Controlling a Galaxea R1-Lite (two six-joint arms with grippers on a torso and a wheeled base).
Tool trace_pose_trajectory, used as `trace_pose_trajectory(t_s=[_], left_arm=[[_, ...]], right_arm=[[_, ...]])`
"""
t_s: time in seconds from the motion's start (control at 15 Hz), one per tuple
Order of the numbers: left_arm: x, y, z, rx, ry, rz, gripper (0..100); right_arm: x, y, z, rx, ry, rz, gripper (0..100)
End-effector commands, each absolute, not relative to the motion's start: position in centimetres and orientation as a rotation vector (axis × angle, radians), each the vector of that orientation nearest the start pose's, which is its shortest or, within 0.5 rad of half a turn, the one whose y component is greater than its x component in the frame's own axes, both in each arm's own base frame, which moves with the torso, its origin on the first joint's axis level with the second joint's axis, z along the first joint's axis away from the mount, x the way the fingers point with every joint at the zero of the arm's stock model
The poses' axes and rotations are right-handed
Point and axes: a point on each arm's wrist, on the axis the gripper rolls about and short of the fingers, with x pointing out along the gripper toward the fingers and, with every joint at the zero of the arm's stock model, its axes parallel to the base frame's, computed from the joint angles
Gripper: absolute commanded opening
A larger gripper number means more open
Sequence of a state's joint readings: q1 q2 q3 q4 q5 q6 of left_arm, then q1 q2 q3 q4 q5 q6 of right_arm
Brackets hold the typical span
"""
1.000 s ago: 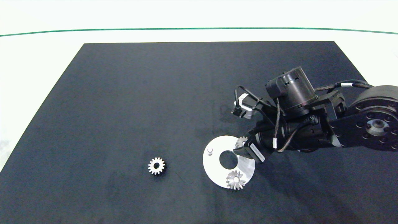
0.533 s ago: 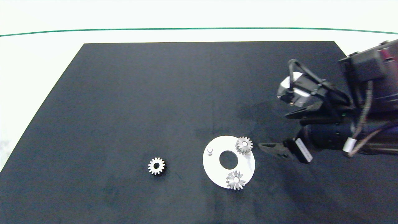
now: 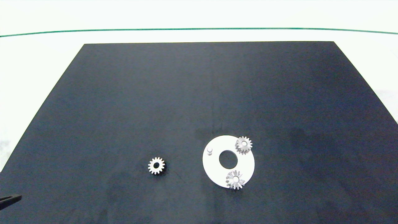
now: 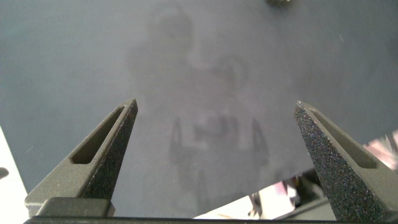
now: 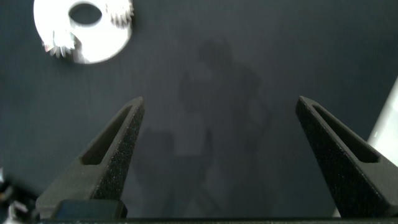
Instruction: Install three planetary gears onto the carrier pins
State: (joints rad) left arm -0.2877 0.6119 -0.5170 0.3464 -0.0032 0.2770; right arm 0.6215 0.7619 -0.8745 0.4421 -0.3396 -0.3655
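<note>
Black matting is covering the white table (image 3: 37, 62), and in the head view a white disc (image 3: 214, 171) is lying on it with two of the planetary gears seated on carrier pins: one gear (image 3: 243, 144) on the disc's far right, one gear (image 3: 235, 179) at its near edge. The third pin (image 3: 210, 151) is standing bare on the disc's left. The loose gear (image 3: 156, 165) is lying flat on the mat, well apart from the disc, between it and the left gripper, of which only a dark tip (image 3: 11, 200) is entering this view at the lower-left corner. In the left wrist view the left gripper (image 4: 217, 162) is hanging over bare mat, fingers spread wide and holding nothing; a dark speck at the frame edge, far ahead of the fingers, may be the loose gear, but it is cut off. In the right wrist view the right gripper (image 5: 221, 162) is likewise spread and empty, with the disc (image 5: 99, 46) well ahead of it and blurred. Judgement: two gears are done and the third is still loose on the mat; the next move calls for a gripper reaching the loose gear, pinching it across the teeth, and lowering its bore squarely over the bare pin.
</note>
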Motion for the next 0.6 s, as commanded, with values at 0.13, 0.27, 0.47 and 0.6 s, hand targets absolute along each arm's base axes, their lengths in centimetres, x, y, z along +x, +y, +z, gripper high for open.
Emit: trace_pose_trajectory(t_s=[0.13, 0.27, 0.47, 0.6], left_arm=[[6.7, -2.9, 18.7, 0.384, 0.428, -0.469, 100], [8.4, -3.6, 18.7, 0.438, 0.407, -0.475, 100], [10.1, -4.8, 18.4, 0.457, 0.417, -0.504, 100], [11.5, -5.6, 18.2, 0.469, 0.406, -0.499, 100]], right_arm=[[-4.3, -3.7, 22.8, -0.456, 0.117, 0.236, 100], [-4.9, -3.8, 22.0, -0.449, 0.11, 0.202, 100], [-5.7, -4.0, 22.0, -0.428, 0.082, 0.149, 100], [-6.5, -4.1, 21.7, -0.415, 0.06, 0.123, 100]])
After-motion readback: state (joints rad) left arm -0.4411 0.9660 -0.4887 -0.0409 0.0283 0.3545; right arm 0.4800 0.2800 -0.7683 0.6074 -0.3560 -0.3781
